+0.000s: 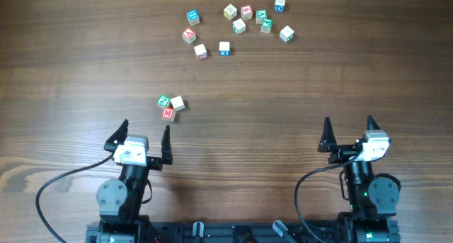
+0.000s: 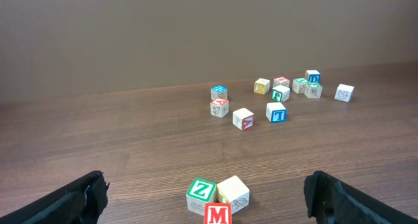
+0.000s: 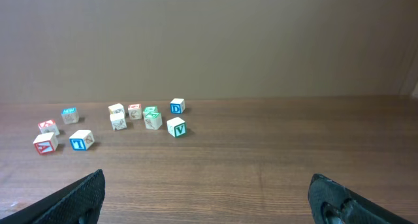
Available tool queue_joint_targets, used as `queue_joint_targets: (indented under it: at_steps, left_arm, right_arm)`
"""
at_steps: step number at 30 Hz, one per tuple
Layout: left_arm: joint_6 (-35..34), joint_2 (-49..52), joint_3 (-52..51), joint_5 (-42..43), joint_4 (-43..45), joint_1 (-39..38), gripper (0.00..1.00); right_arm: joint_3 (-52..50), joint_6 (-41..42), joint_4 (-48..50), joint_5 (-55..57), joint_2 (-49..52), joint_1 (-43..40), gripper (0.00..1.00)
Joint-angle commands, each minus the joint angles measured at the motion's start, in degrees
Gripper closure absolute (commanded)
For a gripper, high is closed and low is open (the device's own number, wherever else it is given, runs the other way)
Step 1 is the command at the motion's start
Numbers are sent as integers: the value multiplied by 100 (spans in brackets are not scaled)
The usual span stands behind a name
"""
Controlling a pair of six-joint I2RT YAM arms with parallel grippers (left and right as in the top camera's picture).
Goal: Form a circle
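Z block (image 2: pixel 201 191) sits just beside M block (image 2: pixel 217 214); well beyond the Z block stand T block (image 2: pixel 276 112) and D block (image 2: pixel 313 78).

Even soft light, faint shadows, sharp

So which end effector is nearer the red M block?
Left. The left end effector sits just short of the red M block; right end effector is far to its right.

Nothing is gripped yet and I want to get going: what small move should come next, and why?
Probably ease the open left gripper forward over the M block. It lies nearest that arm, well apart from the scattered far blocks, and no circle is formed yet.
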Motion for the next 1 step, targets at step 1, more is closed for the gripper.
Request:
queue_joint_targets:
  at_steps: [1]
  left_arm:
    - [85, -57, -68, -15, 24, 13, 0]
  right_arm:
    - [-7, -68, 9, -109, -90, 22, 0]
